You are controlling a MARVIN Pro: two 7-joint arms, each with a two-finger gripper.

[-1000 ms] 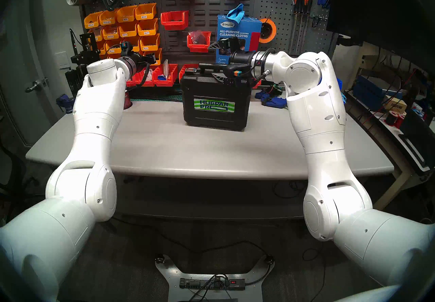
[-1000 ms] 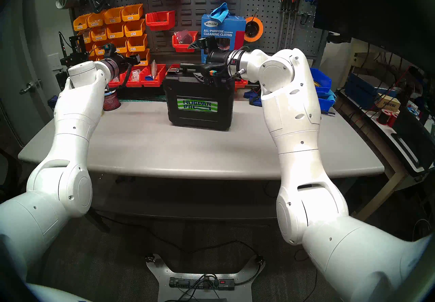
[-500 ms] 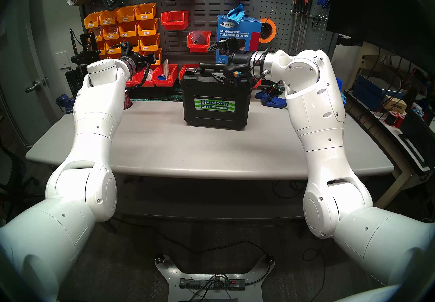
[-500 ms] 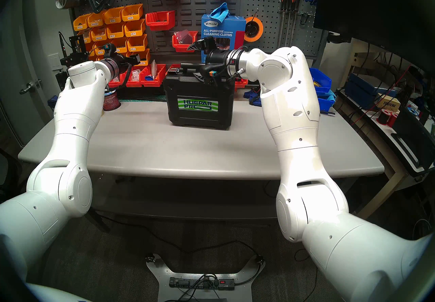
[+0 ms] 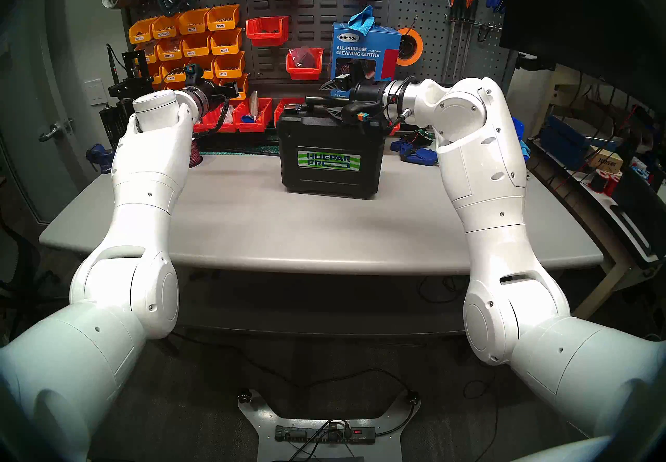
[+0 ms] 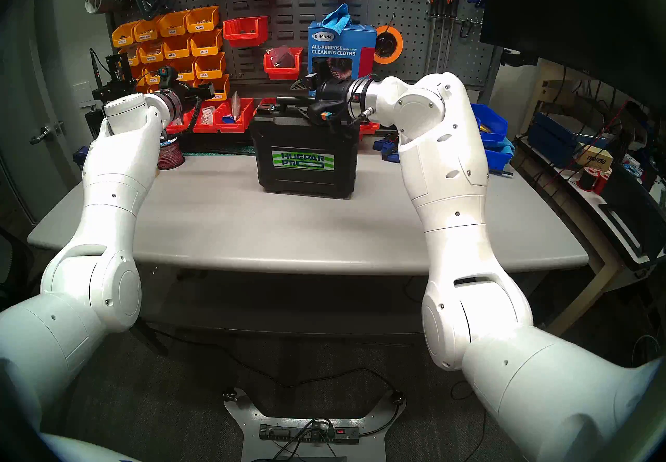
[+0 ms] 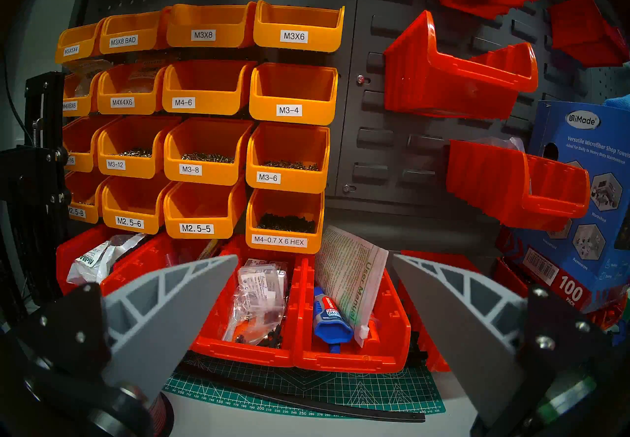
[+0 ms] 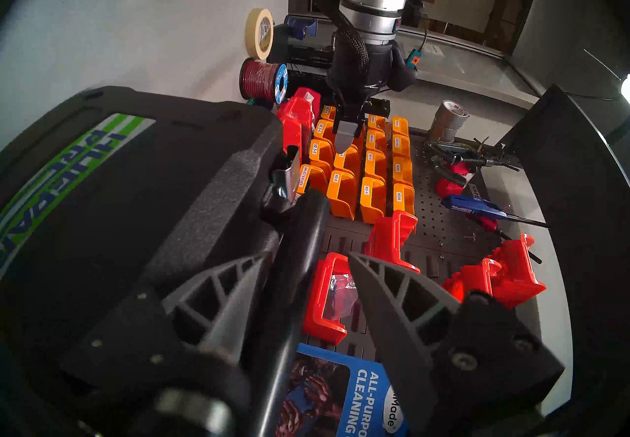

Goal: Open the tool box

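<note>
The black tool box with the green-white-blue label stands upright on the grey table, shut, handle on top. It also shows in the head right view and the right wrist view. My right gripper reaches in from the right with one finger on each side of the handle. Its jaws are partly closed. One fingertip is against the handle, the other a small gap away. A silver latch shows past the handle. My left gripper is open and empty, facing the bins at the back left.
A blue cleaning-cloths box stands just behind the tool box. Red bins line the table's back edge, with orange bins on the pegboard above. A red wire spool sits back left, blue clamps back right.
My right gripper's upper finger has come down toward the handle, so the jaws have narrowed around it. The tool box and my left arm have not moved.
</note>
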